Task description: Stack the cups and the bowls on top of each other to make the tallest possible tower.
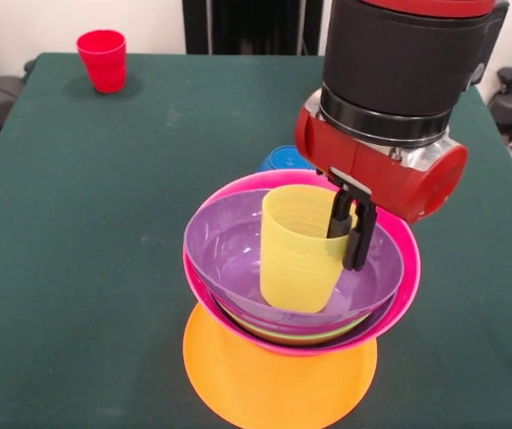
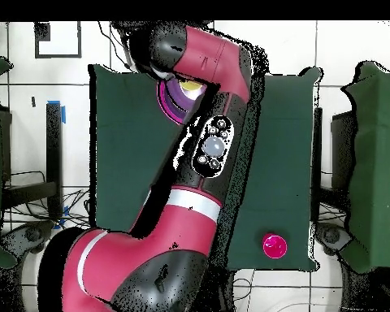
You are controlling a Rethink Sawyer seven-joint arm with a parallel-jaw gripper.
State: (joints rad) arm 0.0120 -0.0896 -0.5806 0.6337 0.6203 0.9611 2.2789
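Observation:
The tower stands near the table's front. Its base is a wide orange bowl (image 1: pixel 273 384), upside down. On it sits a pink bowl (image 1: pixel 408 268), with a lime green edge (image 1: pixel 345 333) and a purple bowl (image 1: pixel 229 246) nested inside. A translucent yellow cup (image 1: pixel 296 255) stands upright in the purple bowl. My gripper (image 1: pixel 347 250) is shut on the cup's right wall, one finger inside and one outside. A red cup (image 1: pixel 103 59) stands alone at the far left corner. In the overhead view my arm hides most of the tower; only parts of the pink bowl, purple bowl (image 2: pixel 178 97) and yellow cup show.
A small blue bowl (image 1: pixel 284 159) lies upside down just behind the tower, partly hidden by my wrist. The red cup also shows in the overhead view (image 2: pixel 274 245), near the table's lower right corner. The green table (image 1: pixel 77 232) ends close in front of the orange bowl.

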